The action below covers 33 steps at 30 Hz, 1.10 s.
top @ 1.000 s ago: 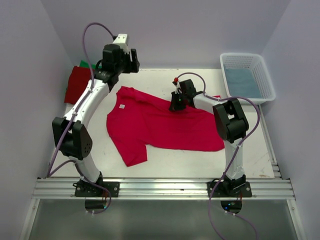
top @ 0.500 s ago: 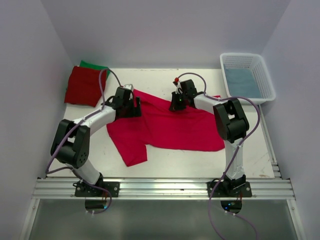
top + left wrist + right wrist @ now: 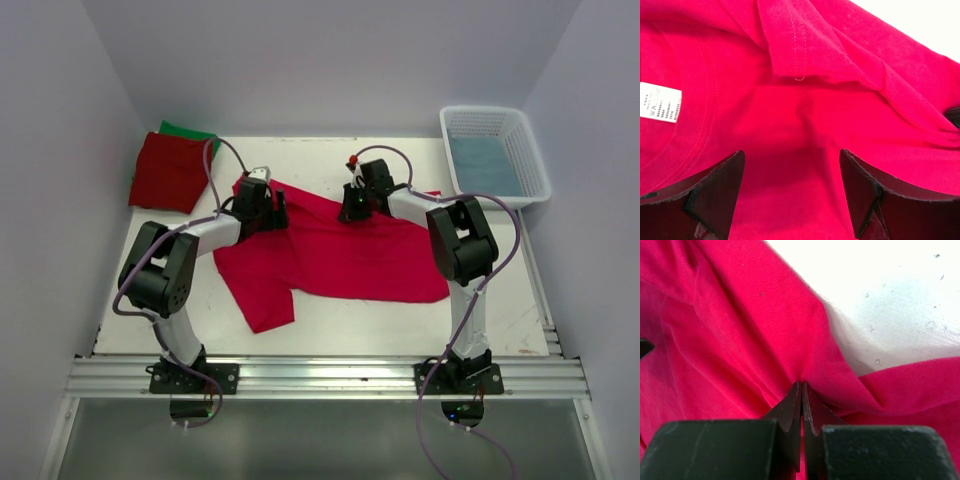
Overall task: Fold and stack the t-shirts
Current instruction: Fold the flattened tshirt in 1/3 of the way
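Observation:
The crimson-pink t-shirt [image 3: 330, 255] lies spread and rumpled across the middle of the table. My left gripper [image 3: 270, 212] is open, low over its collar end; in the left wrist view the fingers [image 3: 715, 192] straddle flat cloth [image 3: 790, 165] beside the white neck label [image 3: 657, 102]. My right gripper [image 3: 350, 207] is shut on a pinched fold of the shirt's far edge [image 3: 801, 380]. The folded darker red t-shirt [image 3: 166, 172] lies at the far left on top of the green t-shirt [image 3: 183, 130], of which only a strip shows.
A white latticed basket [image 3: 528, 150] stands at the far right corner with a blue-grey cloth [image 3: 484, 164] inside. Walls close in on three sides. The table's bare surface [image 3: 400, 325] shows in front of the shirt.
My left arm swung down from high above the table onto the shirt's collar area, then edged slightly farther in. My right gripper stayed shut on the shirt's edge.

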Tool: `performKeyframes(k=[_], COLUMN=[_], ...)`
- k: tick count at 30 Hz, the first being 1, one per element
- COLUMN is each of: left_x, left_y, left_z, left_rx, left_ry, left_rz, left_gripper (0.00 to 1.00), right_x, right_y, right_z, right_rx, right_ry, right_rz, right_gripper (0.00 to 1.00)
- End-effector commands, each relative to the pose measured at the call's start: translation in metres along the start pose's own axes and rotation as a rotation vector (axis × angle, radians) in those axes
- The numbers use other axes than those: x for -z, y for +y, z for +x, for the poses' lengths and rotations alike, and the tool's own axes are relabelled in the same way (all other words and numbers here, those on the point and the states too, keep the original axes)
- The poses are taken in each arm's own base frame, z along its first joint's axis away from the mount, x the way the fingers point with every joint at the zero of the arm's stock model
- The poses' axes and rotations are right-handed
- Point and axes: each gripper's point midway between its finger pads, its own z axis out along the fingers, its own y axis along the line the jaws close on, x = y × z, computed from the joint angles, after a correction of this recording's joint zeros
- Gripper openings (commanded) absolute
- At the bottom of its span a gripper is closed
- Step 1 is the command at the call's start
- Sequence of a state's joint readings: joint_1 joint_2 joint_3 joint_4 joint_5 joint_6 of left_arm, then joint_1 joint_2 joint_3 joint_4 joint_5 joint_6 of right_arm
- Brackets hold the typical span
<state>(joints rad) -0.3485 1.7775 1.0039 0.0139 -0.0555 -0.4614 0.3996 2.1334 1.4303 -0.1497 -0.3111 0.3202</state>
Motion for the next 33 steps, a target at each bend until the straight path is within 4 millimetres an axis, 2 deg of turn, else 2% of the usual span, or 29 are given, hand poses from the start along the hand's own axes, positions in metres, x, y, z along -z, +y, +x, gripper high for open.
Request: performKeyframes(k=[1, 11, 17, 33], left_x=[-0.006, -0.008, -0.017, -0.032], left_y=[-0.015, -0.016, -0.018, -0.010], left_z=[-0.039, -0.055, -0.065, -0.084], left_rx=[0.008, -0.003, -0.026, -0.050], left_ry=[-0.139, -0.222, -0.247, -0.315], left_rz=[0.046, 0.054, 0.057, 0.048], left_gripper=[0.79, 0.78, 0.78, 0.73], right_x=[-0.007, -0.007, -0.005, -0.005], right_y=[-0.042, -0.044, -0.044, -0.049], right_z=[0.058, 0.061, 0.060, 0.064], right_rx=[-0.018, -0.018, -0.017, -0.019], right_ry=[0.163, 0.170, 0.171, 0.180], right_rz=[0.138, 0.140, 0.140, 0.148], right_gripper=[0.00, 0.00, 0.00, 0.00])
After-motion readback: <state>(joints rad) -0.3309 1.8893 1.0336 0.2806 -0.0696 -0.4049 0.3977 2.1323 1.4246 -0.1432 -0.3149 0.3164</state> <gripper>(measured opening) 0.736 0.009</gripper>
